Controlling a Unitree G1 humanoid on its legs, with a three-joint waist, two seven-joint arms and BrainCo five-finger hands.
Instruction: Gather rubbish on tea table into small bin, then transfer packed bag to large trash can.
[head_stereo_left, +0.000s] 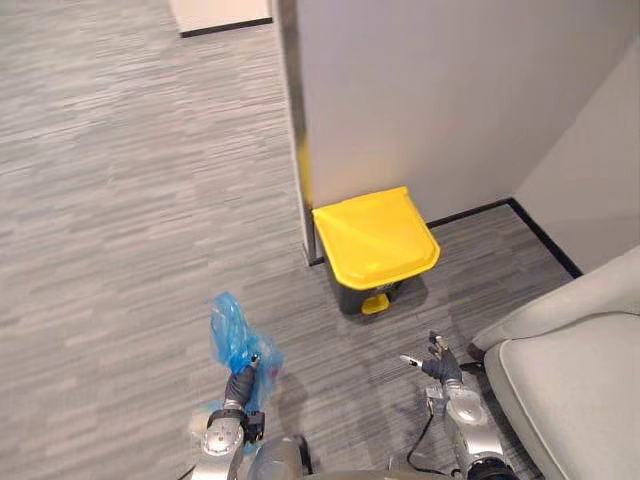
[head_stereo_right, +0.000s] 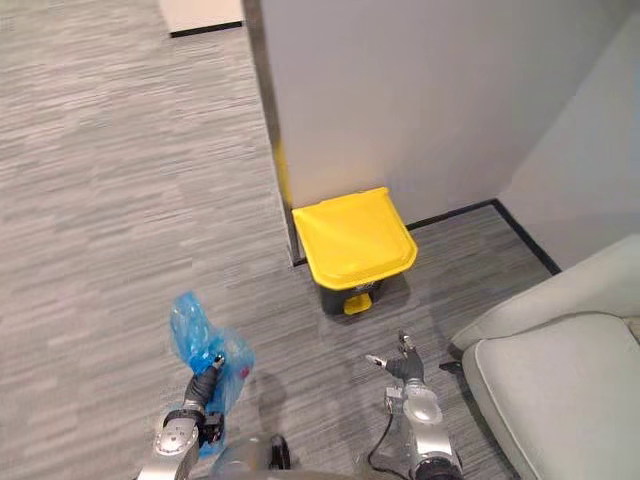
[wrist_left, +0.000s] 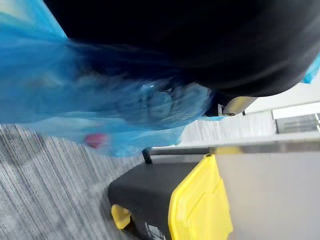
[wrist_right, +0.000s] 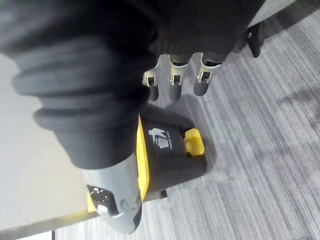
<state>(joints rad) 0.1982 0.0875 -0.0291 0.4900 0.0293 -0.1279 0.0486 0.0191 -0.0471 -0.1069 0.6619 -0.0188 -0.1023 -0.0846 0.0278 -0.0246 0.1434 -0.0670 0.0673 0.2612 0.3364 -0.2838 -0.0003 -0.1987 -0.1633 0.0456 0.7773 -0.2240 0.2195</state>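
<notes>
Blue bag (head_stereo_left: 232, 338): packed, neck clenched in my left hand (head_stereo_left: 240, 384), near the large trash can (head_stereo_left: 372, 290). Right hand (head_stereo_left: 438, 366): fingers spread, empty. Step: transfer. Next, probably: raise the closed yellow lid (head_stereo_left: 375, 238).

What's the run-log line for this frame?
left hand: shut on blue bag | right hand: open, empty | yellow-lidded trash can: closed, ahead

On the bin (head_stereo_left: 352, 293) the yellow lid (head_stereo_left: 375, 235) is down, closing its mouth. A wall (head_stereo_left: 420, 90) backs the bin and a sofa (head_stereo_left: 570, 370) stands to its right. Bare floor (head_stereo_left: 130, 200) lies open in front and to its left.
</notes>
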